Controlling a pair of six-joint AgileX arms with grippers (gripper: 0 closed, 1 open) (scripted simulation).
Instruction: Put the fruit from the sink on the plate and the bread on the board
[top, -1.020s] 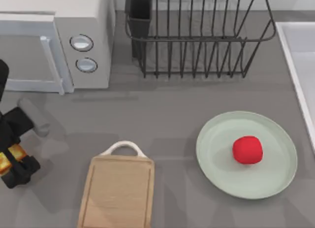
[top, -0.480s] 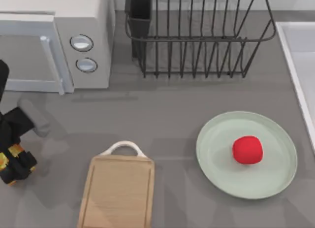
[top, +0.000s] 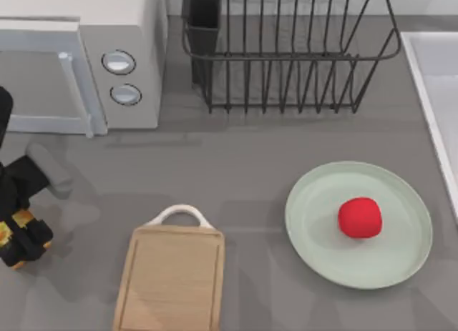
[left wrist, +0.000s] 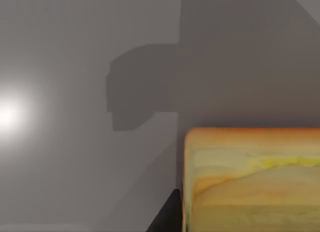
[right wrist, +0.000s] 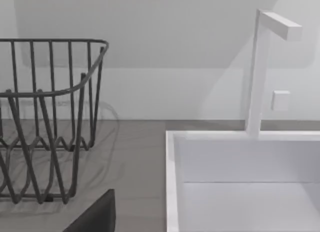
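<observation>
Grey countertop (top: 236, 181) spreads under a white microwave (top: 79, 59) at the top view's upper left and a dark wire dish rack (top: 286, 52) beside it. At the left edge, the left gripper (top: 20, 239) is clamped on the bread (top: 18, 222) — orange crust showing between the black fingers, and a broad golden face close up in the left wrist view (left wrist: 252, 179). Since a second ago it has drawn in slightly toward the arm; over the last half second it barely shifted. Near it, apart, lies the board (top: 170, 279), bare, its white loop handle toward the microwave. On the plate (top: 315, 231) at right sits the fruit (top: 359, 217), unmoved. At the right edge, the sink (top: 436, 95) — its rim and tap appear from the right wrist (right wrist: 172, 182). Whether the right gripper is open, I cannot tell.
</observation>
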